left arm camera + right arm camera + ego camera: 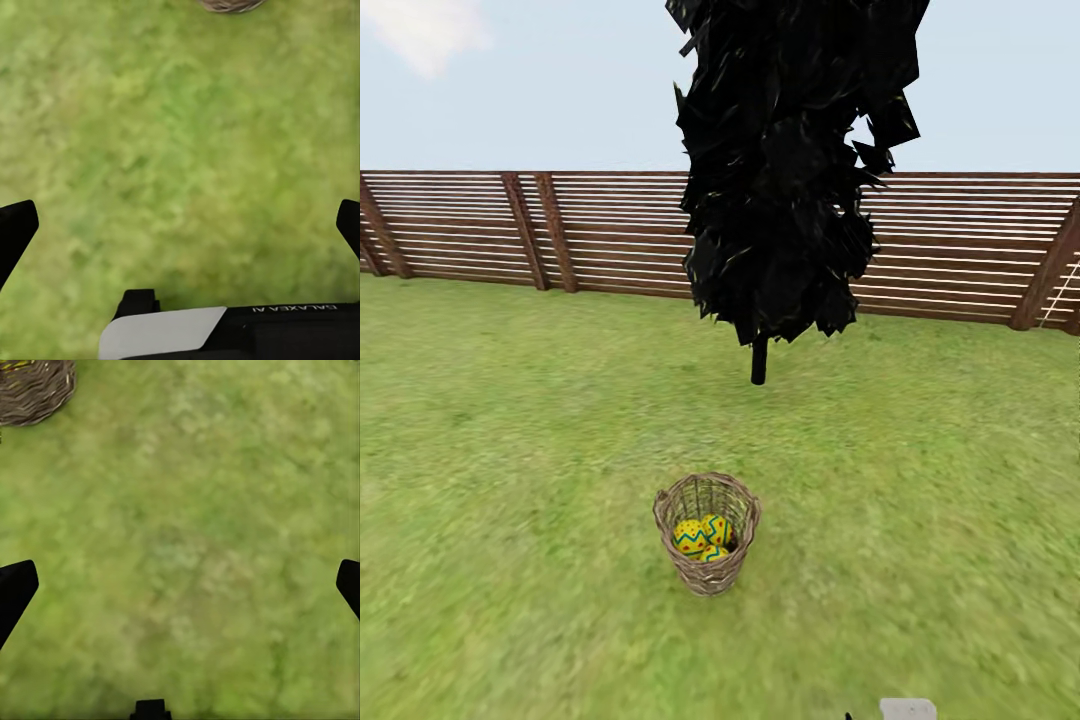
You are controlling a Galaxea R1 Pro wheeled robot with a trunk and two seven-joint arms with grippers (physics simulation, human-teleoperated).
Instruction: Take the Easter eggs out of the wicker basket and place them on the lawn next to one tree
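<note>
Eggs (700,537) sit in the basket (706,570), which stands on the lawn (510,480) near the middle of the head view, a bit toward 6 o'clock. Two eggs are easy to see and a third peeks out under them. None is out yet, so the job looks like it is at its very start: getting close to the basket.

A black tree (785,170) stands behind the basket at 12 o'clock, with the fence (610,235) behind it. It has a dark trunk, and no pale-trunked tree is in sight.

The left gripper (180,225) has its fingers (15,229) spread wide over bare grass and holds nothing. The right gripper (180,585) is just as wide and holds nothing too. The basket rim (34,390) shows at a corner of the right wrist view, and a sliver (229,4) of it shows at the edge of the left wrist view.

Next, the robot likely needs to move closer and reach one hand down into the basket for the top egg.

The third egg is mostly hidden. A grey bit (907,709) of the robot at 5 o'clock is cut off and hard to name.
</note>
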